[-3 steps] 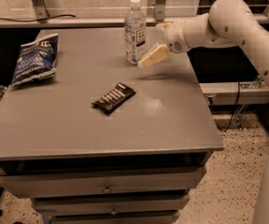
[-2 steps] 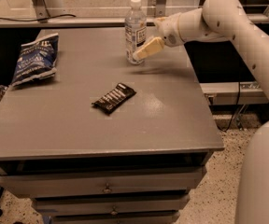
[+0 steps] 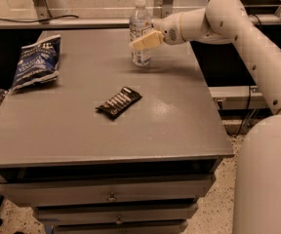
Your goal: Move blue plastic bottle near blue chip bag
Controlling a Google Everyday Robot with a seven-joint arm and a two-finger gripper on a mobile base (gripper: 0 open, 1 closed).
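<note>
Blue plastic bottle [image 3: 138, 23] is standing by the tabletop's [image 3: 179, 126] far edge. Our gripper [image 3: 144, 39] is touching it, though we cannot tell its hold, so we are risking tipping it through loose, high contact.

place: lab | grey drawer bench [image 3: 170, 111], speckled floor [image 3: 219, 212] | end effector [image 3: 141, 41] at bottle [image 3: 139, 19]

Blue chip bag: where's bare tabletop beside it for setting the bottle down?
Bare tabletop runs from the blue chip bag across to the blue plastic bottle, where the gripper is, near the far edge of the table. Also bare: in front of the bag, left of the black bar wrapper. Crowded only around the bottle.
</note>
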